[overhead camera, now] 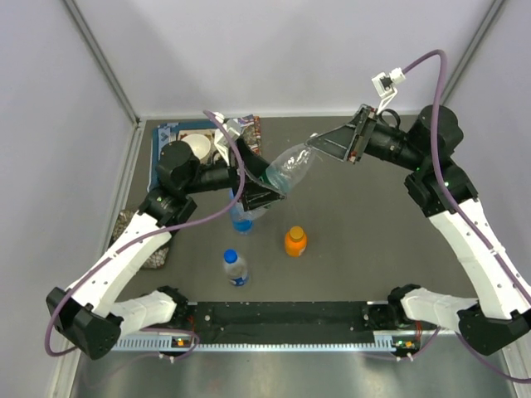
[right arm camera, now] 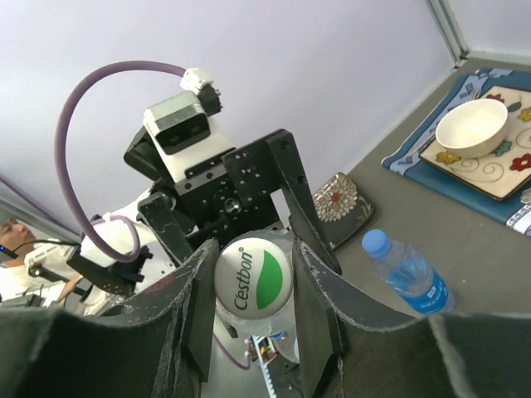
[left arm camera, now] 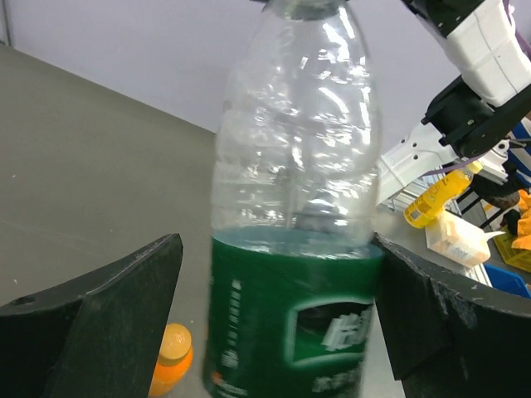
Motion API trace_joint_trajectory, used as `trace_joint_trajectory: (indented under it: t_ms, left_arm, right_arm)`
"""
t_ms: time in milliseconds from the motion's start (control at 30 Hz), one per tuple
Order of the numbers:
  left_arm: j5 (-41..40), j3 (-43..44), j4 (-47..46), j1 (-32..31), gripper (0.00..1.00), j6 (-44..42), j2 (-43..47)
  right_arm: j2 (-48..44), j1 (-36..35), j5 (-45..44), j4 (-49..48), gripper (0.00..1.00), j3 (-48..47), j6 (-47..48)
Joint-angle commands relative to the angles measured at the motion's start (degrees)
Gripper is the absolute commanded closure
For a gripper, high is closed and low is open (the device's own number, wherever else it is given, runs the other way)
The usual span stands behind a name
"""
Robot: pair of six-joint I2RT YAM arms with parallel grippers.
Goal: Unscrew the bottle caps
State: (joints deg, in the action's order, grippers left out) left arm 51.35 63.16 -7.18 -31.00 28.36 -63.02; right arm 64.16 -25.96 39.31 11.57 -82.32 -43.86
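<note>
Right wrist, cap: white cap [right arm camera: 253, 276] is nearest, pinched between the right gripper's [right arm camera: 254, 290] fingers.
Left wrist, bottle: greenish bottle [left arm camera: 290, 249] between the left gripper's open fingers at its label.
Top, pose: that bottle is held tilted in the air, cap toward 2 o'clock.
Top, rest: far blue-label bottle [overhead camera: 242, 220] and near blue-label bottle [overhead camera: 236, 267] stand at 7 o'clock, orange bottle [overhead camera: 295, 241] at 6, all capped.
Progress: probably the first cap; three untouched.

The clear bottle [left arm camera: 290, 166] is glossy plastic, its white cap [right arm camera: 253, 275] smooth and shiny, the left claw [left arm camera: 276, 274] matt black.
</note>
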Motion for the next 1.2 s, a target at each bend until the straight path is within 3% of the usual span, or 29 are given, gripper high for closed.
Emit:
trace_joint_trajectory:
  t_ms: [0,167,300,333,367,467,600,667,900,1167]
  left_arm:
    - [-0.55,0.92,0.76,-0.81,0.05,-2.78,-0.43]
    - [1.2,1.09,0.94,-1.08,0.27,-3.57,-0.78]
    - [1.65,0.92,1.12,-1.08,0.31,-4.45,-0.61]
    - [1.56,0.74,1.29,-1.08,0.32,-4.71,-0.52]
    - [1.47,0.65,1.29,-1.16,0.33,-5.06,-0.26]
    - [-0.11,0.04,1.99,-1.16,0.41,-6.82,0.7]
    - [-4.67,-0.14,4.1,-2.13,0.56,-11.91,1.94]
    - [-8.7,0.04,4.81,-2.92,0.58,-13.41,2.9]
    - [-25.38,-1.1,5.68,-9.06,0.62,-21.49,5.81]
    - [-41.24,-1.55,6.83,-16.01,0.62,-27.65,5.55]
  right_arm:
    - [1.14,-2.26,-0.2,-0.85,1.0,-3.81,1.93]
    - [1.14,-2.79,-0.72,-0.15,1.0,-3.55,2.72]
    - [0.88,-2.87,-1.42,0.64,0.98,-3.37,3.68]
    - [0.7,-2.87,-1.86,1.6,0.88,-3.37,4.04]
    - [0.53,-2.79,-2.48,2.31,0.66,-3.37,4.56]
    - [-0.79,-2.87,-6.43,5.37,0.41,-3.72,7.55]
    - [-2.9,-2.96,-14.15,7.94,0.3,-3.81,10.28]
    - [-3.43,-2.96,-16.53,8.55,0.23,-3.9,10.19]
    - [-5.01,-3.14,-25.14,9.17,0.19,-3.81,7.13]
    - [-2.29,-4.63,-25.69,8.55,0.2,-7.14,4.74]
